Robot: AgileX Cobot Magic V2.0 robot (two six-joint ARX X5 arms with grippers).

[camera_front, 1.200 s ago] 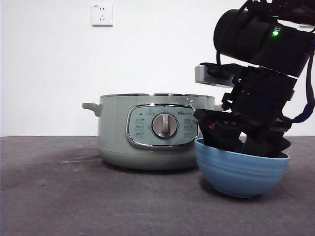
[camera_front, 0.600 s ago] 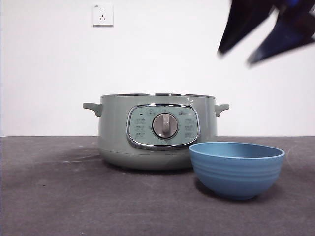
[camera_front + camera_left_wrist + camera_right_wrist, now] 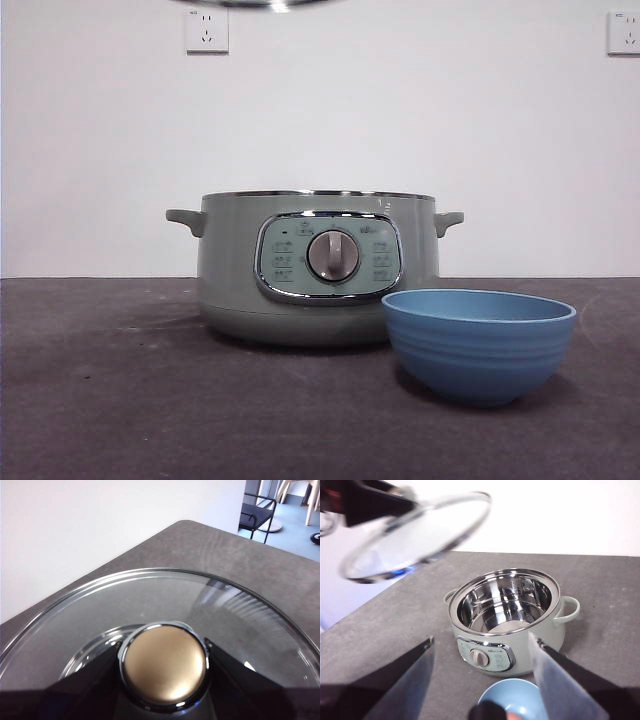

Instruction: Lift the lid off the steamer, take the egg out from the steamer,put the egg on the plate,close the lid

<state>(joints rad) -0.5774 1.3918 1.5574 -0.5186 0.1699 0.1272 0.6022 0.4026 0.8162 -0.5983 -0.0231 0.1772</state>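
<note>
The steamer [image 3: 318, 268] stands open on the table, and its steel pot [image 3: 504, 605] looks empty. My left gripper [image 3: 165, 656] is shut on the knob [image 3: 165, 662] of the glass lid [image 3: 240, 615] and holds it high in the air. The lid [image 3: 415, 532] hangs tilted up and to one side of the steamer, and only its chrome rim [image 3: 262, 4] shows in the front view. My right gripper [image 3: 481, 639] is open and empty, high above the plate [image 3: 478, 342]. A small pale pink bit [image 3: 512, 716] in the plate [image 3: 520, 695] may be the egg.
The plate stands close in front of the steamer's right side. Bare grey table [image 3: 100, 380] lies to the left. A white wall with two sockets [image 3: 206, 30] is behind. The table's far edge [image 3: 260, 540] and chairs show in the left wrist view.
The right arm has risen out of the plate and left the front view. The plate, tipped under the arm before, now sits level. The lid's rim now shows at the top edge.
</note>
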